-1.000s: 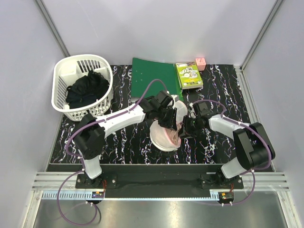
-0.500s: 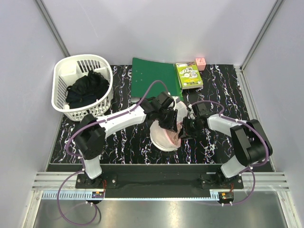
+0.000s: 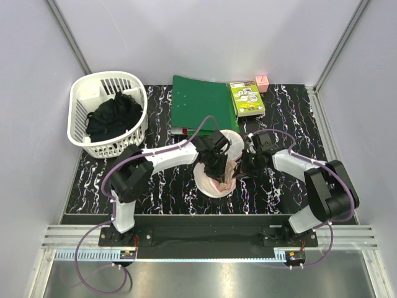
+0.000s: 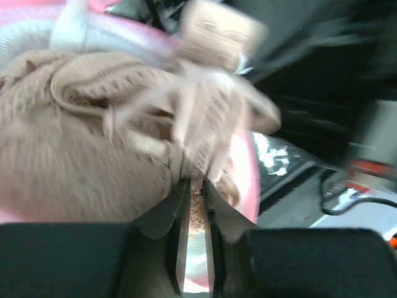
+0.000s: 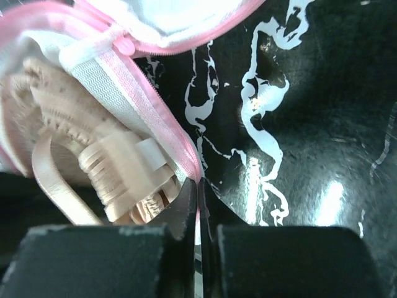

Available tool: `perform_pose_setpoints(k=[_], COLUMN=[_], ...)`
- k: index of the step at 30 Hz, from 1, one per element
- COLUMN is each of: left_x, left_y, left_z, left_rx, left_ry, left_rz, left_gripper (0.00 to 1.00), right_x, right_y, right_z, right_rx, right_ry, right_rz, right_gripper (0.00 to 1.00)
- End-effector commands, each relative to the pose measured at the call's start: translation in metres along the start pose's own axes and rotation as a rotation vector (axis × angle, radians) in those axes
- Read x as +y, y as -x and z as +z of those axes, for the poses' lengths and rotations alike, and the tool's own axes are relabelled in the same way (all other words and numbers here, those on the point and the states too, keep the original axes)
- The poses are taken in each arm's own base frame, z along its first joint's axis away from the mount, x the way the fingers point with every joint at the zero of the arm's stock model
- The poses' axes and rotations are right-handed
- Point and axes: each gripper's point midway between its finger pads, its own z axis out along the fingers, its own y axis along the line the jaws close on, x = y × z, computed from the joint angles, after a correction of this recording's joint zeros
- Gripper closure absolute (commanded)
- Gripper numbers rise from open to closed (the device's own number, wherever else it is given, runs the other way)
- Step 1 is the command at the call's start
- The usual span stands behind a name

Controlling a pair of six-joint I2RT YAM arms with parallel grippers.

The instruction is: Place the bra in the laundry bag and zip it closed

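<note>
The white mesh laundry bag (image 3: 206, 182) with pink zipper trim (image 5: 144, 90) lies open mid-table between the two arms. The peach bra (image 3: 225, 182) is bunched inside its mouth, and a strap end with its clasp (image 5: 118, 167) spills over the rim. My left gripper (image 3: 218, 167) reaches into the bag, its jaws nearly together on a fold of the bra (image 4: 93, 143), with peach fabric pinched between the fingertips (image 4: 193, 186). My right gripper (image 3: 241, 170) sits at the bag's right edge, shut on the pink zipper rim (image 5: 198, 183).
A white slotted basket (image 3: 93, 93) holding black clothes stands at the back left. A green folder (image 3: 201, 102), a green printed box (image 3: 247, 98) and a small pink object (image 3: 262, 82) lie along the back. Grey walls close in both sides.
My right gripper has shut on the bag's pink rim. My left gripper has narrowed and pushed down and nearer into the bag with the bra.
</note>
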Motion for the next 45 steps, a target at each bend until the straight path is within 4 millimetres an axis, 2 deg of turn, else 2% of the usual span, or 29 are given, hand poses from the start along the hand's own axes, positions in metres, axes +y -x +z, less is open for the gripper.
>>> perform_pose_setpoints(k=[1,4,8,11,14,17,18,21,22,24,25,27,29,31,34,37,41,44,45], left_x=[0.02,0.03,0.046,0.044,0.028,0.003,-0.002,-0.021,-0.026,-0.035,-0.036,-0.035,-0.022,-0.006,0.014,0.02,0.022,0.027,0.03], left_y=[-0.01,-0.016,-0.022,-0.013,-0.003,0.009,0.012,0.022,0.027,0.032,0.04,0.047,0.051,0.05,0.031,0.022,0.023,0.025,0.023], left_z=[0.007,0.011,0.017,0.012,-0.001,-0.025,-0.031,-0.064,-0.077,-0.101,-0.114,-0.134,-0.144,-0.142,-0.113,-0.09,-0.077,-0.067,-0.063], left_rx=[0.014,0.023,0.032,0.001,-0.033,-0.08,-0.092,-0.146,-0.164,-0.201,-0.222,-0.255,-0.267,-0.253,-0.137,-0.075,-0.04,-0.02,-0.003], left_ry=[0.075,0.107,0.163,0.165,0.118,0.036,0.023,-0.018,-0.028,-0.066,-0.077,-0.077,-0.05,-0.024,0.0,0.008,0.008,0.024,0.032], left_rz=[0.001,0.003,0.013,0.042,0.07,0.104,0.111,0.14,0.145,0.151,0.144,0.136,0.102,0.074,0.03,0.028,0.027,0.043,0.055], left_gripper=[0.82,0.83,0.85,0.85,0.84,0.76,0.67,0.54,0.45,0.36,0.22,0.15,0.13,0.13,0.18,0.21,0.25,0.33,0.42], right_x=[0.011,0.017,0.037,0.043,0.038,0.04,0.045,0.049,0.051,0.059,0.06,0.065,0.069,0.073,0.079,0.084,0.086,0.086,0.086], right_y=[0.021,0.027,0.031,0.025,0.02,0.021,0.02,0.023,0.022,0.017,0.016,0.012,0.01,0.009,0.004,0.003,0.005,0.004,0.004], right_z=[-0.02,-0.044,-0.085,-0.1,-0.099,-0.098,-0.099,-0.101,-0.1,-0.099,-0.097,-0.097,-0.097,-0.098,-0.095,-0.094,-0.096,-0.096,-0.097], right_rx=[-0.111,-0.178,-0.26,-0.262,-0.243,-0.237,-0.232,-0.239,-0.228,-0.197,-0.187,-0.167,-0.156,-0.138,-0.104,-0.087,-0.095,-0.096,-0.097], right_ry=[-0.022,-0.048,-0.021,-0.017,-0.028,-0.019,0.001,0.013,0.023,0.067,0.077,0.101,0.119,0.144,0.175,0.202,0.213,0.211,0.212], right_rz=[-0.009,-0.017,-0.034,-0.039,-0.059,-0.092,-0.107,-0.127,-0.129,-0.128,-0.123,-0.111,-0.098,-0.091,-0.068,-0.052,-0.046,-0.047,-0.043], right_gripper=[1.0,1.0,1.0,1.0,1.0,1.0,1.0,1.0,1.0,1.0,1.0,1.0,1.0,1.0,1.0,0.99,0.99,0.99,0.99])
